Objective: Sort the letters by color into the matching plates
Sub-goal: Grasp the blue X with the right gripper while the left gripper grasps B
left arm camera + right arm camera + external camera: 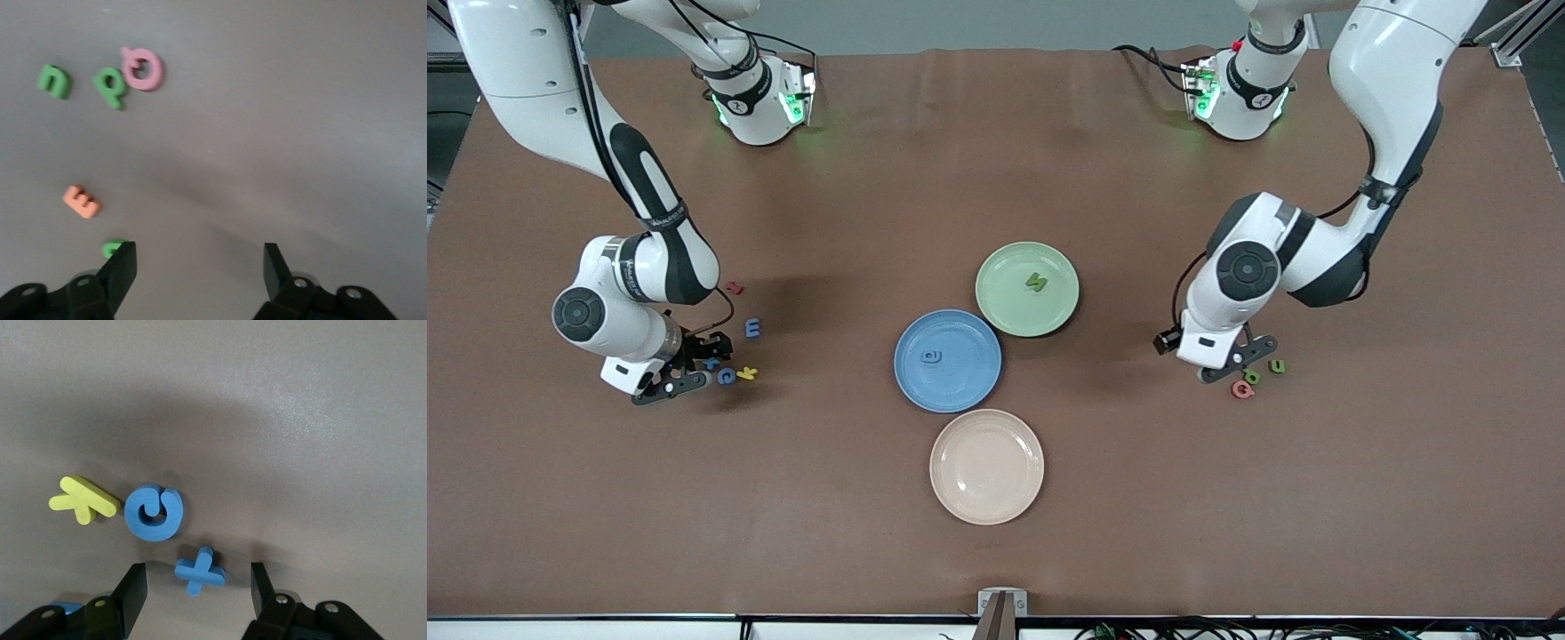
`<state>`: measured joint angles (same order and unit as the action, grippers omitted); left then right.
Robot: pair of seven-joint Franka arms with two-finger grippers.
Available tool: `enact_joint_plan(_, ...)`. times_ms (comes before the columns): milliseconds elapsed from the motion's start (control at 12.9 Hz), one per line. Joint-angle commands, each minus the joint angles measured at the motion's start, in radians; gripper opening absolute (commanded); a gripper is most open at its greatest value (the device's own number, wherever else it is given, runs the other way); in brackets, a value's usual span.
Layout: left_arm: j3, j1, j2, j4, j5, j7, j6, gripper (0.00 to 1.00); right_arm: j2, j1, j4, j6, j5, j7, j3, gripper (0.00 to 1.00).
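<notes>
The blue plate [947, 391] holds one blue letter [931, 356]. Touching it, the pale green plate [1005, 311] holds one green letter [1036, 282]. My right gripper [694, 364] [198, 587] is low over the table at the right arm's end, open, with a blue cross letter [199, 570] lying between its fingers, untouched. A round blue letter [153, 512] [727, 376] lies beside it and a blue E [753, 327] a little farther off. My left gripper [1240, 357] [200, 267] is open and empty over bare table. Two green letters [55, 81] [110, 87] lie ahead of it; a third green letter [113, 247] peeks out by one finger.
A beige plate [986, 507] lies nearest the front camera. A yellow letter [83, 500] and a red one [734, 287] lie among the blue letters. A pink letter [142, 68] touches a green one, and an orange E [82, 201] lies near the left gripper.
</notes>
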<state>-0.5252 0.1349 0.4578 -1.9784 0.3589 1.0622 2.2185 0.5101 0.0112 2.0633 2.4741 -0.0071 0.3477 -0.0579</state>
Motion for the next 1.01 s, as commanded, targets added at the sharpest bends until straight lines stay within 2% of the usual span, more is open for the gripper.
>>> enact_joint_plan(0, -0.013, 0.040, -0.071, -0.085, 0.012, 0.007, 0.007, 0.83, -0.010, -0.023, 0.015, 0.005, -0.017, 0.011, 0.018, 0.61)
enact_joint_plan(155, -0.018, 0.077, -0.093, -0.118, 0.006, 0.012, 0.010, 0.81, -0.010, -0.023, 0.017, 0.005, -0.017, 0.011, 0.018, 0.54)
enact_joint_plan(311, -0.027, 0.104, -0.140, -0.195, -0.005, 0.039, 0.059, 0.81, -0.010, -0.023, 0.015, 0.005, -0.017, 0.011, 0.018, 0.45)
enact_joint_plan(388, -0.044, 0.109, -0.158, -0.244, -0.005, 0.074, 0.096, 0.81, -0.009, -0.025, 0.015, 0.005, -0.017, 0.011, 0.018, 0.40)
enact_joint_plan(622, -0.045, 0.107, -0.169, -0.307, -0.005, 0.151, 0.162, 0.81, -0.008, -0.036, 0.015, 0.006, -0.017, 0.011, 0.019, 0.28)
enact_joint_plan(932, -0.044, 0.109, -0.166, -0.408, 0.000, 0.191, 0.311, 0.81, -0.012, -0.034, 0.014, -0.001, -0.017, 0.008, 0.020, 0.20)
